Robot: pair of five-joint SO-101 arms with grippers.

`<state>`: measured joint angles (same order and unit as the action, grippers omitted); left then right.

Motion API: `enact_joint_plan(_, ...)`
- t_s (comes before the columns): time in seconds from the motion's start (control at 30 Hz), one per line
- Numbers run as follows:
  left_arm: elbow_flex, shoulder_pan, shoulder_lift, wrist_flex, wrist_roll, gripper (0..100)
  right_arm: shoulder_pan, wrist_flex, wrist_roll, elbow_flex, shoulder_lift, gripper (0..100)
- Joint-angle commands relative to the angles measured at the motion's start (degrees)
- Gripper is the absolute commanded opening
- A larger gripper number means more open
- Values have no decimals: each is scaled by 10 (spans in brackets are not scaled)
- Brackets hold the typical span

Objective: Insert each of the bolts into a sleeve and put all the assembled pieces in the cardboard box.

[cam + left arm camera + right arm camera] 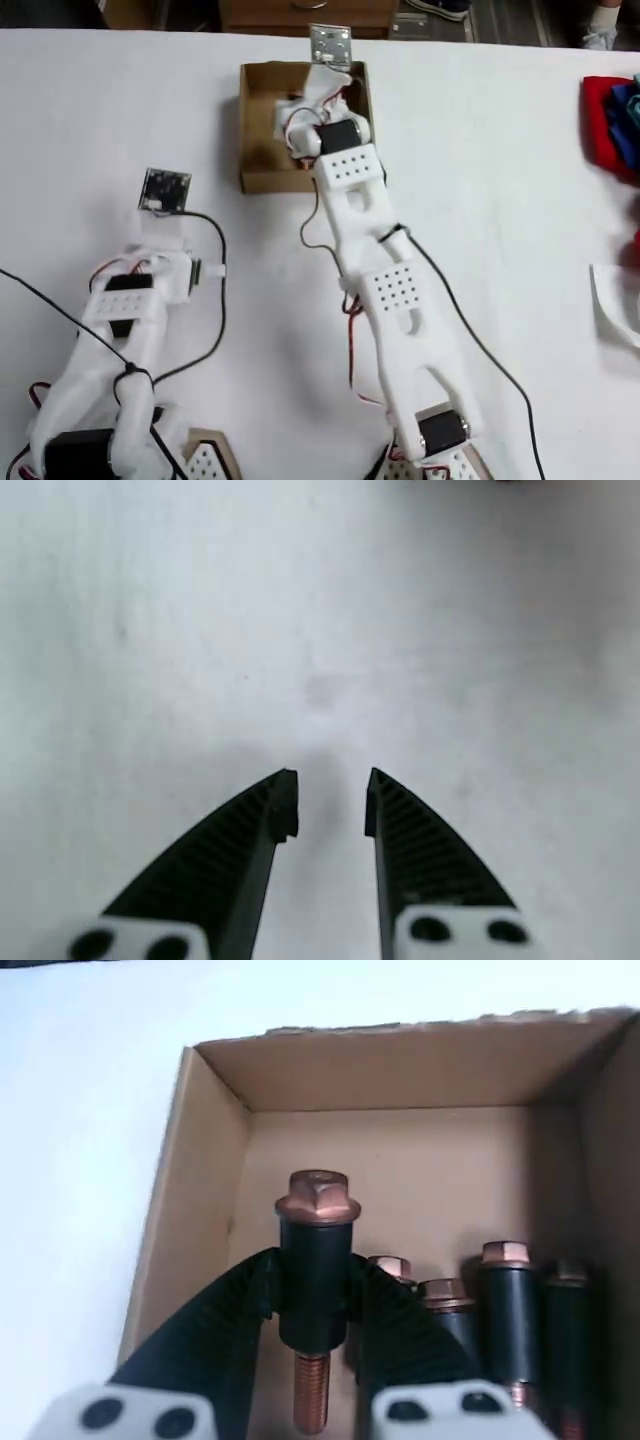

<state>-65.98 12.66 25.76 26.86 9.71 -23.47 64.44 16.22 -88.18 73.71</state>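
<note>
1. Four assembled pieces [505, 1300] can be counted inside the cardboard box [400, 1070]. They are set side by side along one wall, each a copper-coloured bolt seated in a black sleeve. Whether more are hidden behind the claw cannot be told.
2. A fifth piece is gripped by the right claw [317, 1282]. Its fingers are clamped on the black sleeve [313, 1250]. The hex head of the bolt [318, 1200] stands out of one end of the sleeve and the threaded tip out of the other.
3. This held piece is seen against the inside of the box, just beside the four others and apart from them. Whether its tip touches the box floor cannot be told.
4. In the high view the right arm [385, 270] is stretched across the bench [500, 150] with its end over the box, which sits near the far edge.
5. The left claw [330, 805] hangs over bare white bench with its fingers apart and nothing between them. The left arm [130, 310] is folded near the front edge, well apart from the box.
6. Every bolt and sleeve that can be made out is already joined and is in or at the box, so the inserting step is judged done for these.
7. What is judged to be left is small: the held piece has to be set down among the others and let go, and the right claw drawn out of the box.
8. A red cloth [610, 110] lies at the bench's side edge, well apart from the box, and is judged to play no part.
</note>
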Motion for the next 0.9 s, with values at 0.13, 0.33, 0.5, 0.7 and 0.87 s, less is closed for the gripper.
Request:
enact_joint_plan(0.13, 2, 0, 2, -10, 1, 132, -14, -6, 2, -2, -12, 20)
enact_joint_plan(0.33, 2, 0, 2, -9, 1, 132, -21, 5, 2, 21, -13, 20)
enact_joint_plan(0.5, 2, 0, 2, -8, 1, 132, -16, 5, 1, 49, -13, 20)
enact_joint_plan(0.7, 2, 0, 2, -7, 1, 132, -16, 2, 0, 62, -12, 20)
enact_joint_plan(0.87, 2, 0, 2, -7, 1, 132, -15, 2, 0, 67, -12, 22)
